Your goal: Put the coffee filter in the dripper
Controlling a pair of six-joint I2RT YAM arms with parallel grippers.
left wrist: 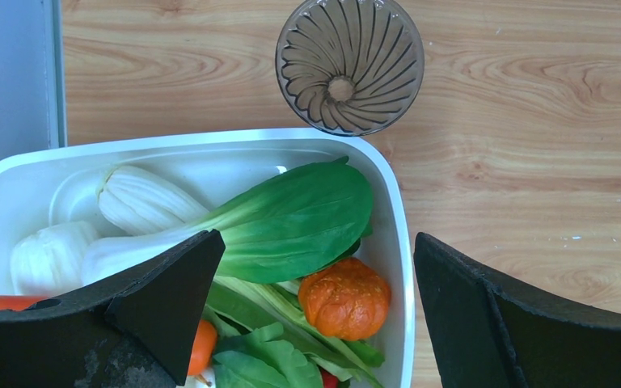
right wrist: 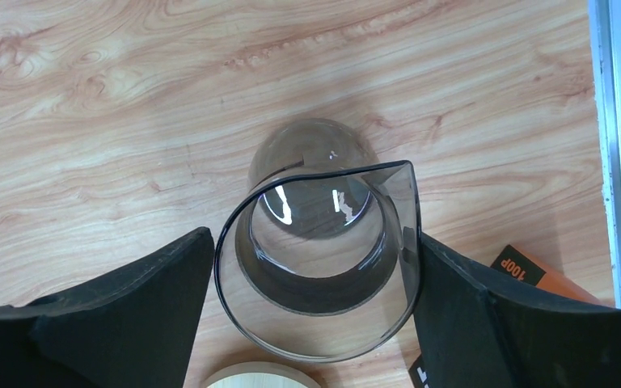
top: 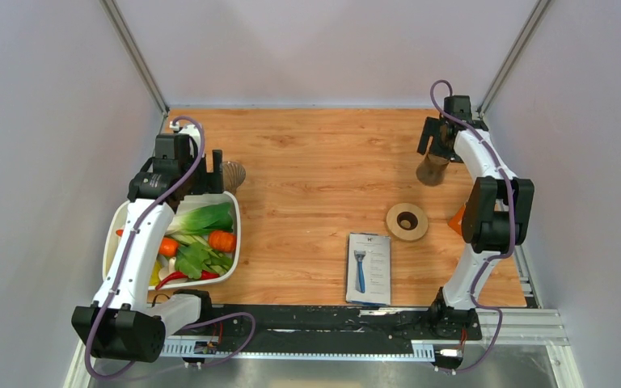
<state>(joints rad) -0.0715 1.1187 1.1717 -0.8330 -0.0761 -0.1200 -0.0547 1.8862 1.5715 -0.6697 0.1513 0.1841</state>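
The dripper (left wrist: 349, 66), a translucent brownish ribbed cone, stands upright on the wood just beyond the white tub; in the top view the dripper (top: 234, 174) sits at the tub's far corner. My left gripper (left wrist: 317, 237) hovers open over the tub's far end, short of the dripper, holding nothing. The left gripper (top: 214, 166) shows close beside the dripper from above. My right gripper (right wrist: 313, 234) is open at the far right, its fingers straddling a clear glass carafe (right wrist: 323, 267) and standing very close to its rim on both sides. The coffee filter is in the orange packet on the right.
The white tub (top: 232, 236) holds bok choy, carrots and other vegetables. A round wooden ring (top: 407, 221), a boxed razor (top: 369, 267) and an orange packet (top: 457, 218) lie on the right half. The carafe (top: 433, 168) stands near the right wall.
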